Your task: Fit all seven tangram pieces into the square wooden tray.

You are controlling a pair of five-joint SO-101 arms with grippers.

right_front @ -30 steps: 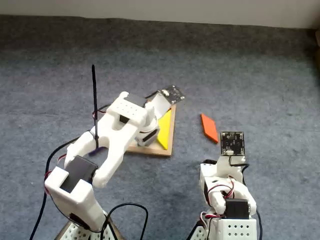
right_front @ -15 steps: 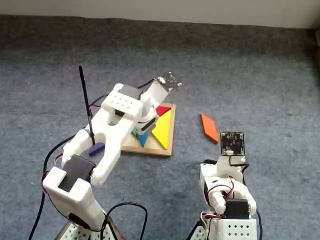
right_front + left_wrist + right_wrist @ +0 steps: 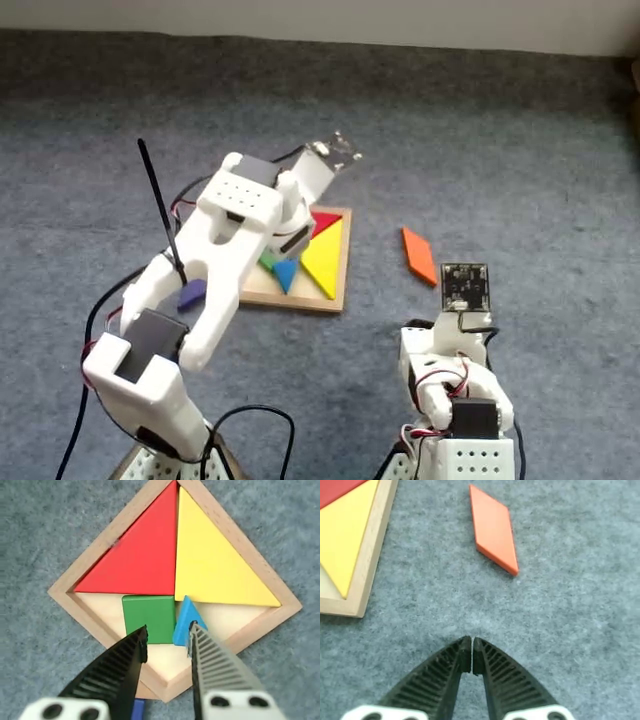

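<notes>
The square wooden tray (image 3: 112,537) holds a red triangle (image 3: 140,555), a yellow triangle (image 3: 215,565), a green square (image 3: 149,617) and a small blue triangle (image 3: 185,625). My left gripper (image 3: 168,629) hangs open just above the green square and blue triangle, with nothing between its fingers. A purple piece (image 3: 190,293) lies on the carpet beside the tray's left edge (image 3: 345,270). An orange parallelogram (image 3: 494,528) lies on the carpet right of the tray. My right gripper (image 3: 471,655) is shut and empty, on the near side of the parallelogram.
Grey carpet covers the whole work area. The left arm (image 3: 240,230) stretches over the tray's left half in the high view, with a thin black rod (image 3: 155,210) sticking up from it. The right arm (image 3: 455,380) is folded back near its base.
The left arm has lifted a little and shifted slightly, still over the tray, showing more of the red, green and blue pieces. The right arm has not moved.
</notes>
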